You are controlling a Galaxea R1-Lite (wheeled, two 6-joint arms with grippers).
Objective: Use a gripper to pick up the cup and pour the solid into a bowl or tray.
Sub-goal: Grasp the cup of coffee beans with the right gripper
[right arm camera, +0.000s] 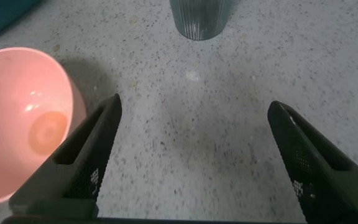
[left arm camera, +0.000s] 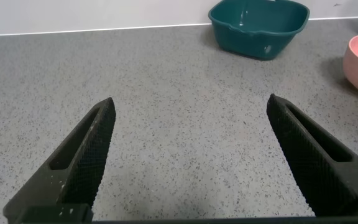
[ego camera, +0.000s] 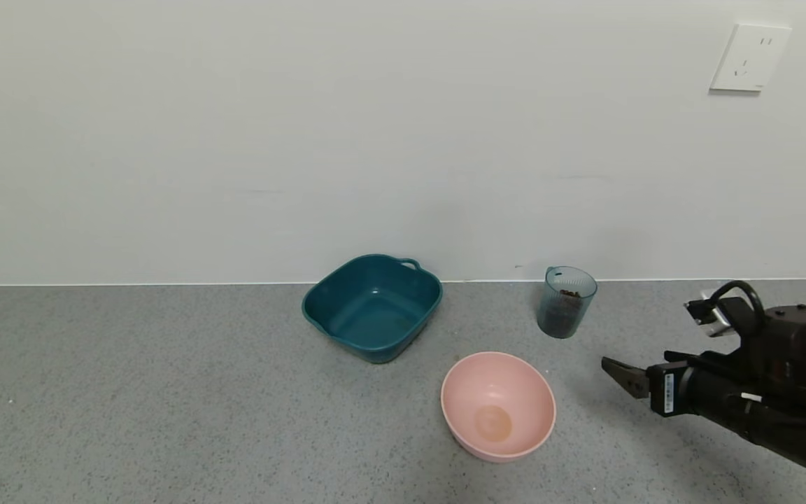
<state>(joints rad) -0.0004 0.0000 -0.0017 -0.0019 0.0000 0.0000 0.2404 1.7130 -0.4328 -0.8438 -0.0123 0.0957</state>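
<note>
Head view: the right gripper reaches in low over the speckled grey counter, its fingers spread wide and holding nothing, short of the ribbed blue-grey cup that stands upright near the white wall. Dark brown bean-like pieces show inside the cup. The empty pale pink bowl sits nearer the robot, and a teal tub with handles lies to its left, close to the wall.

The right wrist view puts the cup's base ahead between the open jaws, well apart from them, with the pink bowl off to one side. The left gripper, out of the head view, hovers over bare counter, jaws also apart.

The step in hand appears to be the approach to the cup; nothing is grasped yet. The next move likely calls for advancing until the jaws bracket the ribbed wall, then closing gently enough to keep the cup upright.
</note>
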